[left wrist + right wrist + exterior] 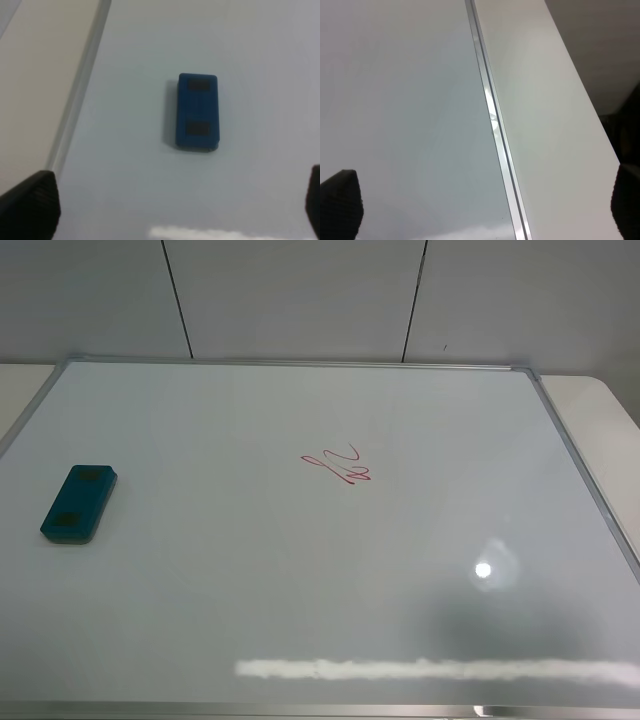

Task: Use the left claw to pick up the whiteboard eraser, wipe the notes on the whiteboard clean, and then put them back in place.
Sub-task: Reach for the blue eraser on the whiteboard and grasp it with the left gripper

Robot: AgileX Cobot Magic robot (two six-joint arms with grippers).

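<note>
The whiteboard [300, 570] fills my high view, its near edge just in view, with a glare band smeared across the bottom. The whiteboard eraser [78, 503] lies flat near the board's left edge, well apart from the red notes [333, 466] near the middle.

I only see the end effectors through the wrist cameras, and only as dark tips clipped by the frame. The left end effector [172, 207] hangs spread wide and empty above the eraser [197, 112] – a soft picture, the two top patches just blurs. The right end effector [484, 205] is likewise parted and empty, over the board's silver frame [495, 125] and the table [545, 125] beside it.
</note>
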